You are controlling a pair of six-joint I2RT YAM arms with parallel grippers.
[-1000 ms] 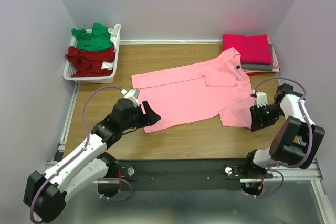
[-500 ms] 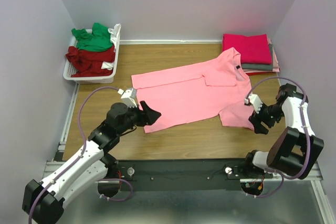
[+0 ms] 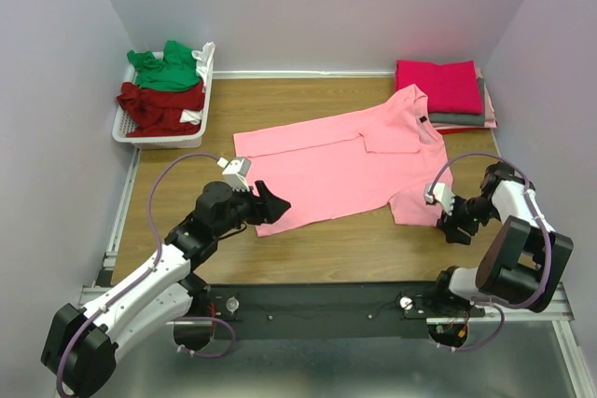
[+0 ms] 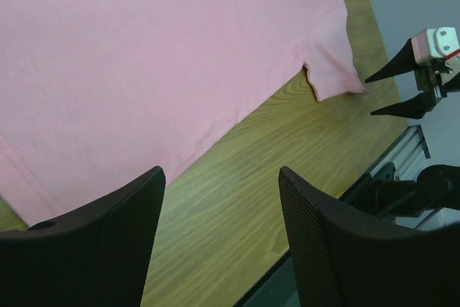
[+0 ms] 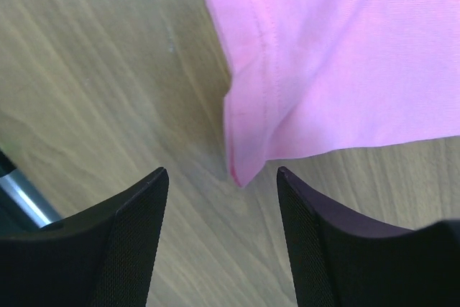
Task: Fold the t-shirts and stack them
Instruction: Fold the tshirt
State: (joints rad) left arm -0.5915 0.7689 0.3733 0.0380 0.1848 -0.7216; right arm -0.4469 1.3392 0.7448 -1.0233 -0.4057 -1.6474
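**1. Claw state.** My left claw (image 3: 276, 202) is open and empty. My right claw (image 3: 451, 223) is also open and empty.

**2. Work item.** The light pink short-sleeved cloth t-shirt (image 3: 336, 160) lies spread on the brown wooden table (image 3: 354, 240).
- Its sleeve corner (image 5: 237, 167) lies flat just ahead of my right claw (image 5: 221, 174), centred between the fingers and untouched.
- Its side edge (image 4: 169, 134) runs just ahead of my left claw (image 4: 219, 177), apart from the tips.

**3. Step in hand (my judgement): take both near-edge points for the fold.**
- Lower each claw until one finger slides under the cloth edge and the other sits above it.
- Pinch one layer only. The seam at the sleeve is doubled and gives the firmer hold.
- Close both claws before lifting, and raise them together so the cloth does not skew.
- Keep the tips from scraping the wood.

**4. Count.**
- Spread shirts: one, the pink.
- Far ahead of my left claw: one white slotted plastic basket (image 3: 121, 130). It holds one green crumpled cloth t-shirt (image 3: 166, 67) and one dark red crumpled cloth t-shirt (image 3: 159, 104).
- Far ahead of my right claw: one stack, with one magenta folded cloth t-shirt (image 3: 438, 84) on one grey folded cloth t-shirt (image 3: 457, 118). Edges of further layers show beneath, but I cannot count them.
- Claws: two.
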